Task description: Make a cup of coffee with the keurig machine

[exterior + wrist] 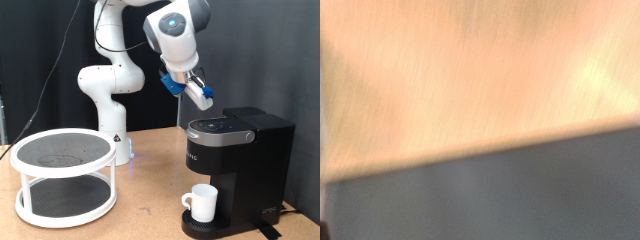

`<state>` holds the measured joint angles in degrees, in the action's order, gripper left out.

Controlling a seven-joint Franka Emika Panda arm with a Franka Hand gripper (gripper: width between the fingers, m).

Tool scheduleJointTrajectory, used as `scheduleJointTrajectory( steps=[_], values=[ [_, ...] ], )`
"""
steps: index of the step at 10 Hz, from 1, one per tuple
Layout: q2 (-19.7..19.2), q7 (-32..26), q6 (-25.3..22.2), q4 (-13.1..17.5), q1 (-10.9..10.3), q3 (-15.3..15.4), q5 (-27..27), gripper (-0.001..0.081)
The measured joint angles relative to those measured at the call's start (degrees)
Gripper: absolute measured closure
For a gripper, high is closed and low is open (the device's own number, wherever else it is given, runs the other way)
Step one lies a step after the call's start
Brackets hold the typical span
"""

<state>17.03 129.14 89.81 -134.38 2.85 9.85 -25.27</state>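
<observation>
Dark curtains back a smooth wooden table (150,205). At lower right sits the boxy black keurig machine (240,165), lid down, silver-rimmed on top, with the small glossy white cup (203,202) on its round drip tray. Above the machine's upper left hangs the blue-fingered tool (203,96), empty; whether it is open I cannot tell. Wrist view shows only blurred wood and grey.

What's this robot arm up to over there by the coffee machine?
It is working on making coffee. The end effector hangs in the air just above the keurig machine, whose lid is down, and holds nothing that can be seen. The cup already stands on the drip tray under the spout. A white two-tier round table stands at the exterior view's left. The wrist view is only a blur.
</observation>
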Motion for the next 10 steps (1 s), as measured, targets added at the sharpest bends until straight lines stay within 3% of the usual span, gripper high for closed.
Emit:
scheduleJointTrajectory(
  steps=[1,2,5,7,10],
  values=[
    [-0.3,0.0,-1.3,1.3,0.0,0.7,4.5,0.0071],
    [-0.3,0.0,-1.0,1.0,0.0,0.5,2.5,0.0071],
    [3.1,-0.1,18.9,-4.2,-0.1,3.4,7.3,0.0071],
    [6.6,-0.8,27.1,-6.0,-0.5,5.5,10.0,0.0071],
    [10.3,-1.2,19.7,-3.2,-2.0,4.4,1.3,0.0071]
  ],
)
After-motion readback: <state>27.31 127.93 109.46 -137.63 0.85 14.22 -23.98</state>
